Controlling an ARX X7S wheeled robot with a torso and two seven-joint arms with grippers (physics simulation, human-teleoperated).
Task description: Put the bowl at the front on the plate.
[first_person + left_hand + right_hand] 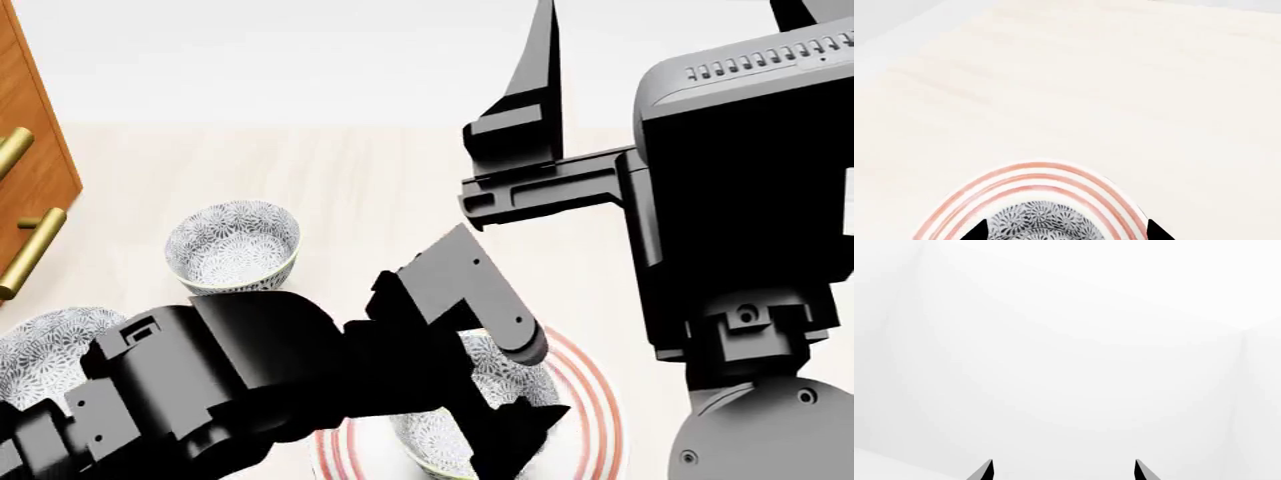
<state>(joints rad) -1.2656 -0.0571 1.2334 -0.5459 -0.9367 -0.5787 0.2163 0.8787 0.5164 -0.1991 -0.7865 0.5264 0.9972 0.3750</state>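
Note:
The bowl, white with a dense blue-grey floral pattern, sits inside the plate, a wide white plate with thin red rings. My left gripper hangs over it, open, one black fingertip close beside the bowl and the other clearly apart from it. In the head view the left arm covers part of the bowl and the far left side of the plate. My right gripper is open, raised high, with only blank white background between its fingers.
Two more patterned bowls stand left of the plate, one farther back and one at the left edge. A wooden cabinet with brass handles stands at the far left. The right arm fills the right side.

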